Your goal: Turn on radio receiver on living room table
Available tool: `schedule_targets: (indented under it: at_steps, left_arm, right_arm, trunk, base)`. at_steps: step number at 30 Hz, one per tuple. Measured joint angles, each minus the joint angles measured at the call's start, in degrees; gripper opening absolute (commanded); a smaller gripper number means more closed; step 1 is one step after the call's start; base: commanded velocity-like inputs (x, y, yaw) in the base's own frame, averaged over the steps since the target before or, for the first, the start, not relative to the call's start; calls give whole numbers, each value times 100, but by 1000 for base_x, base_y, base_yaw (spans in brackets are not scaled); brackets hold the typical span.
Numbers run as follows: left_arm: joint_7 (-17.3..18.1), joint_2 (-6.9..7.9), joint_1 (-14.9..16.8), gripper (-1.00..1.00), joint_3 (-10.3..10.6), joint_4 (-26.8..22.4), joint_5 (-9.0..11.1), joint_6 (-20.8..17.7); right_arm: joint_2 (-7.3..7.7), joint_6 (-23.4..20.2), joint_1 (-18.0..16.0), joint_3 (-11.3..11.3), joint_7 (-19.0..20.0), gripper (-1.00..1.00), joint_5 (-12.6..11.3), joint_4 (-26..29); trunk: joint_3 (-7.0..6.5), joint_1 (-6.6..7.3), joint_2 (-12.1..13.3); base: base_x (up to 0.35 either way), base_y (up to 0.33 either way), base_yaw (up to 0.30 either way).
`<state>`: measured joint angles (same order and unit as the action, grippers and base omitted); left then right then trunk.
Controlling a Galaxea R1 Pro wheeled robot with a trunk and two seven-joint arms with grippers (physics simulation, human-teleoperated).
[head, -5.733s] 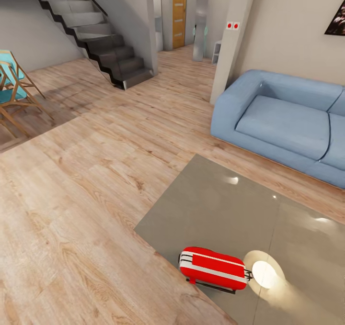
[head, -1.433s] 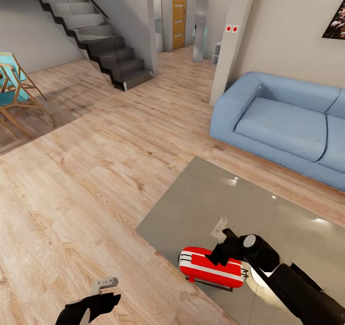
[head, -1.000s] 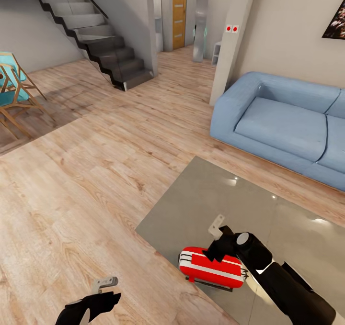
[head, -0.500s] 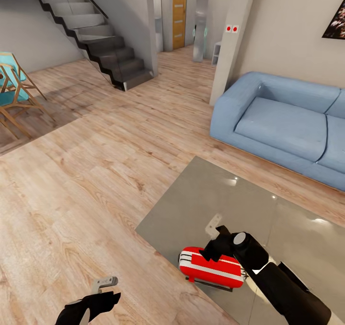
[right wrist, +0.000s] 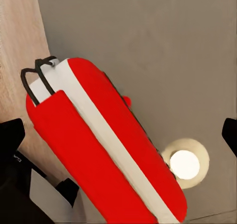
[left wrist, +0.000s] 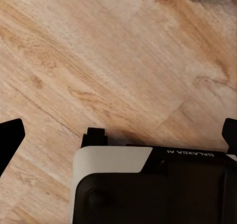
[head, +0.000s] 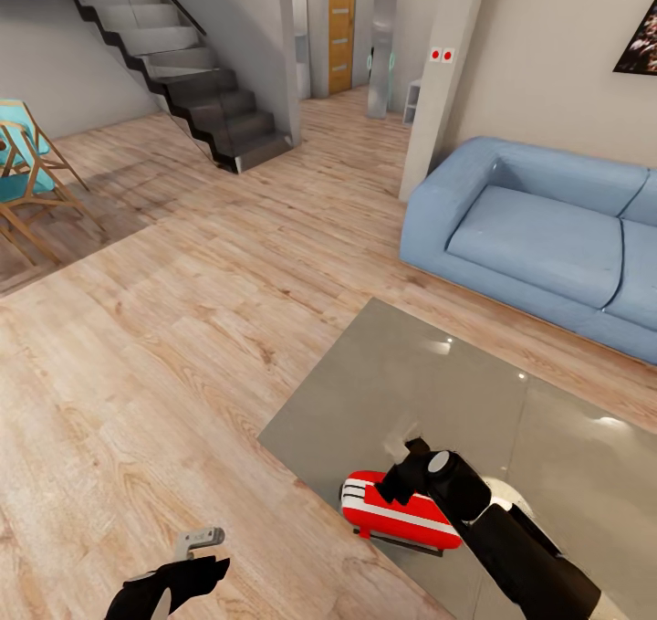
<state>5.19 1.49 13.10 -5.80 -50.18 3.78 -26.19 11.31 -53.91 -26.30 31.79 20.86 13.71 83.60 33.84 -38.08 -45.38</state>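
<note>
The red radio receiver (head: 415, 512) with white bands lies on its side near the front left corner of the glossy grey table (head: 411, 373). My right gripper (head: 399, 465) hangs just over the radio's top, its black wrist covering the radio's right end. The right wrist view looks down on the radio (right wrist: 98, 150) with its thin handle, the two dark fingertips (right wrist: 11, 135) far apart on either side, so this gripper is open around nothing. My left gripper (head: 203, 554) hovers open over the wood floor (left wrist: 118, 61) at the lower left, away from the table.
A blue sofa (head: 547, 227) stands beyond the table. Stairs (head: 182, 63), a pillar (head: 447, 72) and a wooden chair (head: 23, 173) lie farther off. A lamp's reflection (right wrist: 183, 163) glares on the tabletop beside the radio. Wood floor spreads to the table's left.
My right gripper has crept left and lower, closer over the radio's top. The left arm has stayed still and the radio has not moved.
</note>
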Motion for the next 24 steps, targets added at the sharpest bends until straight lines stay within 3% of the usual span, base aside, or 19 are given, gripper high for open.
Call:
schedule_targets:
  at_steps: [4,7,24]
  left_arm:
    - [0,0,0,100,0,0,0,0]
    - [0,0,0,100,0,0,3,0]
    - [-7,0,0,100,0,0,9,0]
  right_arm:
    - [-110,29,-1,147,-39,100,17,-218]
    - [-137,55,-4,391,-39,100,27,-311]
    - [4,283,-5,443,-38,100,4,-431]
  trunk:
    - [0,0,0]
    - [0,0,0]
    - [0,0,0]
  base:
    - [0,0,0]
    - [0,0,0]
    - [0,0,0]
